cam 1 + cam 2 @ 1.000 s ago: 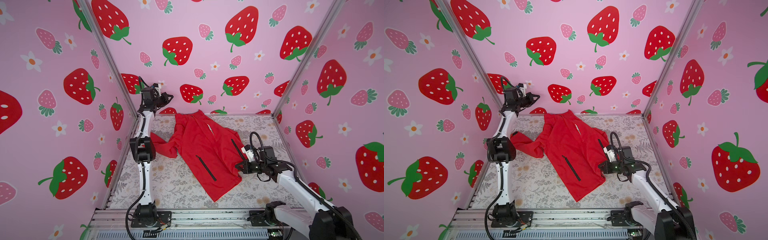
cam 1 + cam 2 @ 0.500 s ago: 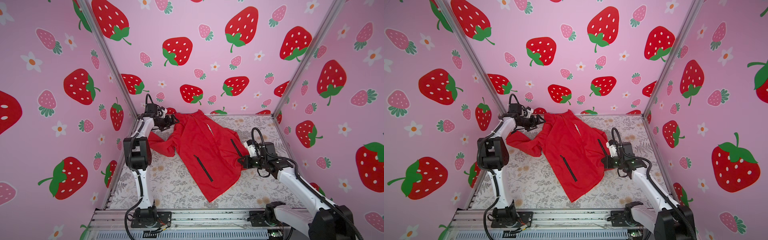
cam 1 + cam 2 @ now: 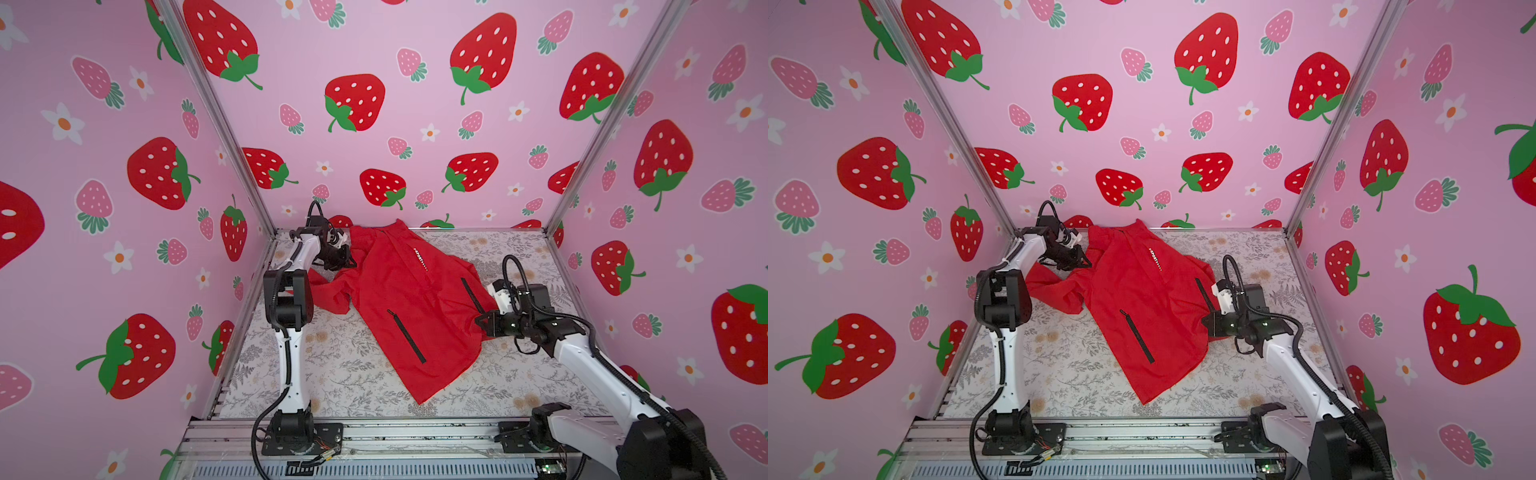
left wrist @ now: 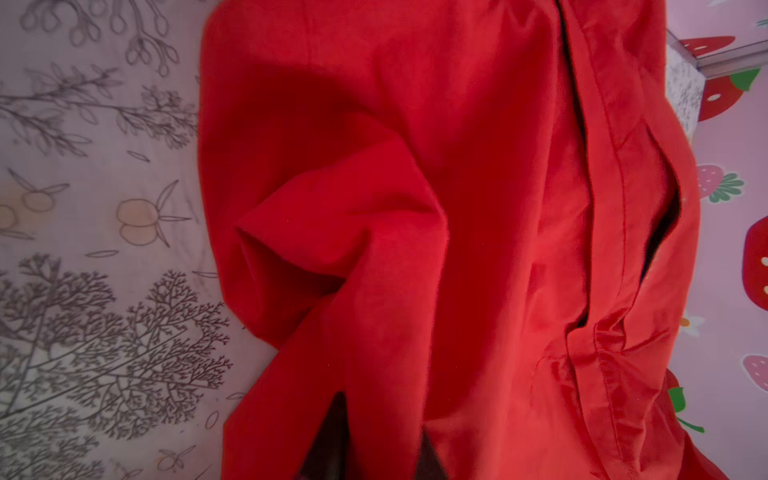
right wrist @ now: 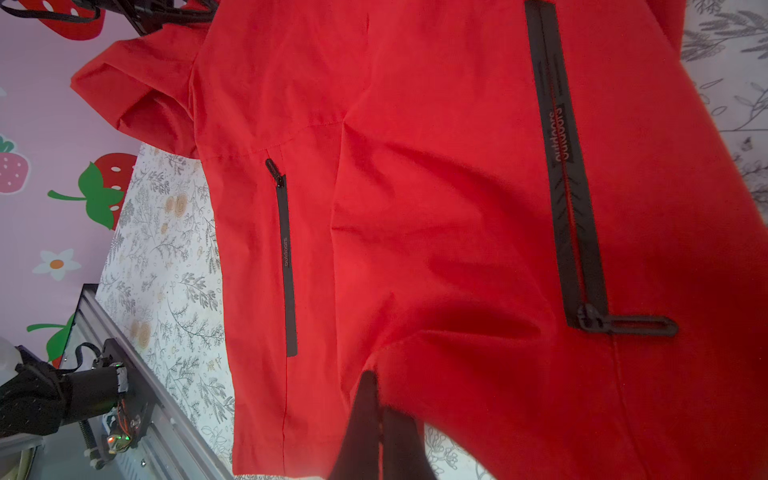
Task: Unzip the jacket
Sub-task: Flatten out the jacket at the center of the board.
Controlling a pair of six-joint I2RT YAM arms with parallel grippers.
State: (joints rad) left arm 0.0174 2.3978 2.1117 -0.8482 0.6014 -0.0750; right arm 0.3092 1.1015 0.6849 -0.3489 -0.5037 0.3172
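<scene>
The left gripper (image 3: 345,258) has its jaws closing on a fold of the red jacket (image 3: 399,299) at the shoulder, near the far-left corner of the floral-print table surface (image 3: 332,374). In the left wrist view its dark fingers (image 4: 337,440) sit half buried in the cloth (image 4: 415,208). A second ago this gripper hung in the air above that corner, clear of the jacket. Half a second ago it had dropped to the collar side, and now it is closing there.

The right gripper (image 3: 484,325) stays pressed together on the jacket's side edge toward the right edge of the surface, just beside one pocket zipper (image 3: 471,295). In the right wrist view its fingertips (image 5: 363,415) meet with red cloth pinched between them. It has barely shifted over the second.

The jacket lies front up, with its collar at the far edge and its hem corner pointing at the near edge. That corner has slid slightly toward the left edge. One sleeve (image 3: 328,291) is bunched beside the left arm. The white chest lettering (image 3: 420,259) and the other pocket zipper (image 3: 405,336) show in both top views (image 3: 1155,259). A dark gap (image 4: 665,224) opens between red folds near the collar; whether it is the front zipper cannot be told.
</scene>
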